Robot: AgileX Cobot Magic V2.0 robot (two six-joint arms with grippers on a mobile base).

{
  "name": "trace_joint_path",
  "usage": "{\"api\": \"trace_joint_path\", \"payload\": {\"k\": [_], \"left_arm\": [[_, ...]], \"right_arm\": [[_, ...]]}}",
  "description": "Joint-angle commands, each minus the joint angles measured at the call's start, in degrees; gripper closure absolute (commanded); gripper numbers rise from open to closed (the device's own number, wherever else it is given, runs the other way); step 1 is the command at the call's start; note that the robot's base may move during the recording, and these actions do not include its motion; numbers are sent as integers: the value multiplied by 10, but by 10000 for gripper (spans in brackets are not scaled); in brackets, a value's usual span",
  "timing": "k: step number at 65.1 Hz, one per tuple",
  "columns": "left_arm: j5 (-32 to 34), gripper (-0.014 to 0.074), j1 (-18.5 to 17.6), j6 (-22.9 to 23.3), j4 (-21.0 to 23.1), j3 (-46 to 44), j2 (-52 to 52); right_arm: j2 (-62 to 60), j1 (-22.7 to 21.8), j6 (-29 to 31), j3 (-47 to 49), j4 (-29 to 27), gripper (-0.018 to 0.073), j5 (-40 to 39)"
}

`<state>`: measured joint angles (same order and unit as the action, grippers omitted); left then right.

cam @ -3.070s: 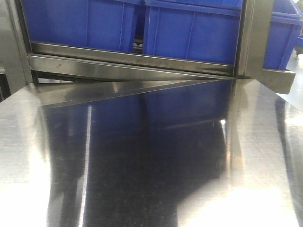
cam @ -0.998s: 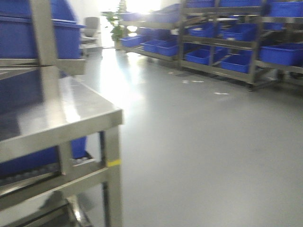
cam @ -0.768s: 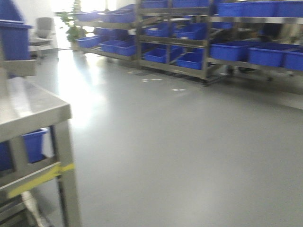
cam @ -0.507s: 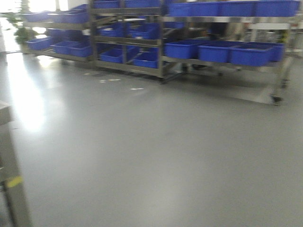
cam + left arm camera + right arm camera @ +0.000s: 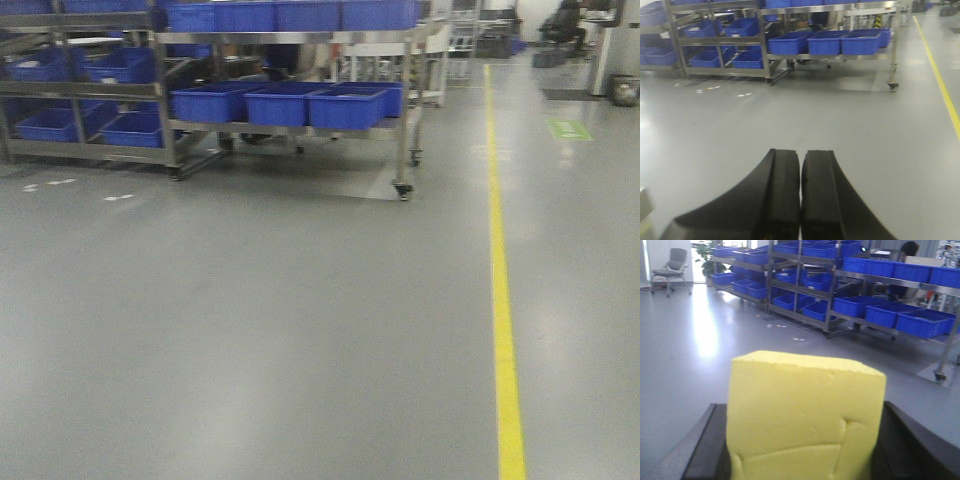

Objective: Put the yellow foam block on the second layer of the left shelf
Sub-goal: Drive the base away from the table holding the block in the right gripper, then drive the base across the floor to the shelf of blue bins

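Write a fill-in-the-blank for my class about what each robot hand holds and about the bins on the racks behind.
1. The right hand grips a foam block coloured ____.
2. The left hand is shut and holds ____.
3. The bins on the racks are all coloured ____.

Missing words: yellow; nothing; blue.

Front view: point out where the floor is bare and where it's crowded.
Bare floor stretches from the shelving racks at upper left to the yellow line on the right. Crowded at the racks, packed with blue bins.
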<state>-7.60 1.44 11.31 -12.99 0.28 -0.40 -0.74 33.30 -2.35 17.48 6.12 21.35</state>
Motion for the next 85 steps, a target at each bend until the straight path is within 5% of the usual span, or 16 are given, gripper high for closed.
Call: {"api": "trace_joint_path", "payload": {"k": [1, 85], "left_arm": [[48, 460, -2, 2, 0, 15, -8], [48, 460, -22, 2, 0, 15, -8]], "right_arm": [[-8, -4, 3, 17, 7, 271, -48], [-8, -4, 3, 17, 7, 271, -48]]}}
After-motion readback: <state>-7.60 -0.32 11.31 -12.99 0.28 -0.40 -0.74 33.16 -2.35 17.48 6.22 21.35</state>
